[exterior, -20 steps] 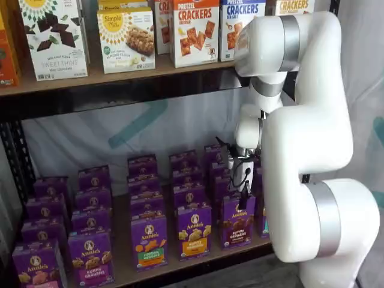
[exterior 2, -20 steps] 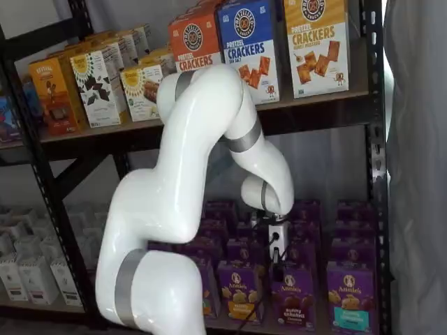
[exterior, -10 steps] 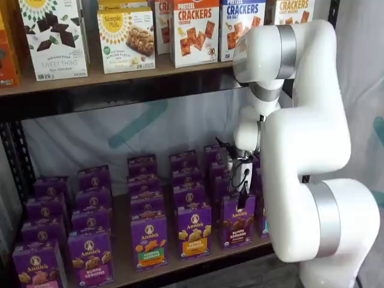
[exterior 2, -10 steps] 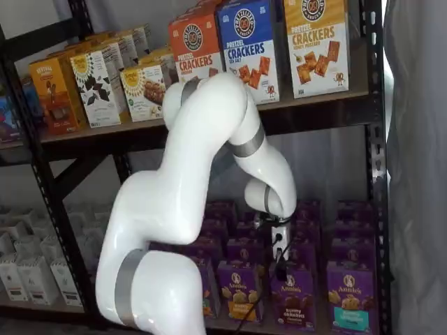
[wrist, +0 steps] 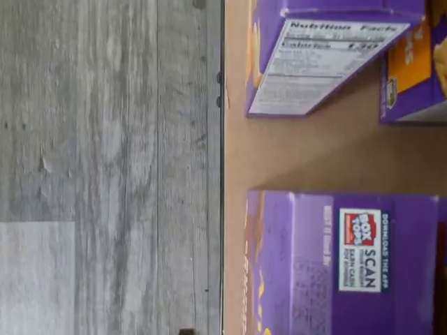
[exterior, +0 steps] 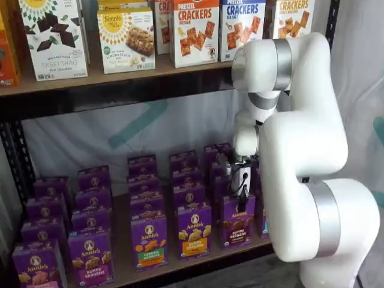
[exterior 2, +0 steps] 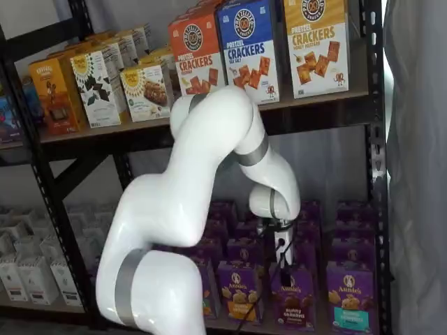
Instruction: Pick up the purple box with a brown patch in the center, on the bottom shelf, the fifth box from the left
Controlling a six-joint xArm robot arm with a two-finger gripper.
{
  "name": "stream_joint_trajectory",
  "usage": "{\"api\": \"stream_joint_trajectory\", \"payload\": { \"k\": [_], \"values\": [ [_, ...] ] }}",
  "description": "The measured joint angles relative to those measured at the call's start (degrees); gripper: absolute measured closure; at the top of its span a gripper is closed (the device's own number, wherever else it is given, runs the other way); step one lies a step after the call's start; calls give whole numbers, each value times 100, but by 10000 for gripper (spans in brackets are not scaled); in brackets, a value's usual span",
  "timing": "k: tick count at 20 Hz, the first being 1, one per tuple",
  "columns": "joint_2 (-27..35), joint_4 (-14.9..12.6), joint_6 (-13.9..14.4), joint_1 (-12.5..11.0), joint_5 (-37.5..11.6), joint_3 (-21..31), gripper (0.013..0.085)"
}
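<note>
Purple box (exterior: 236, 221): front row of the bottom shelf (exterior: 180, 264), upright.
End effector (exterior: 242, 193): at its 12 o'clock, just above, holding nothing, fingers side-on; spread wide.
Arm (exterior 2: 202, 174): white, before the shelves.

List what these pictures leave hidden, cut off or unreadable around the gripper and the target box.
- Gripper: in both shelf views it shows side-on above the purple box, so no finger gap can be read.
- Wrist view: fingers not shown; the cartons are cut by the picture's edges, fronts unseen.
- Bottom shelf: its right end is hidden behind the white arm in a shelf view.
- Small print on the carton fronts: too small.
</note>
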Motion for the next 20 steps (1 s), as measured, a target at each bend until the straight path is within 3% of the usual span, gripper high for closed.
{"api": "stream_joint_trajectory", "payload": {
  "k": [4,20],
  "values": [
    [199,-198,193,19,-75,-155,130],
    [463,-485,504,73,-420,-210,130]
  ]
}}
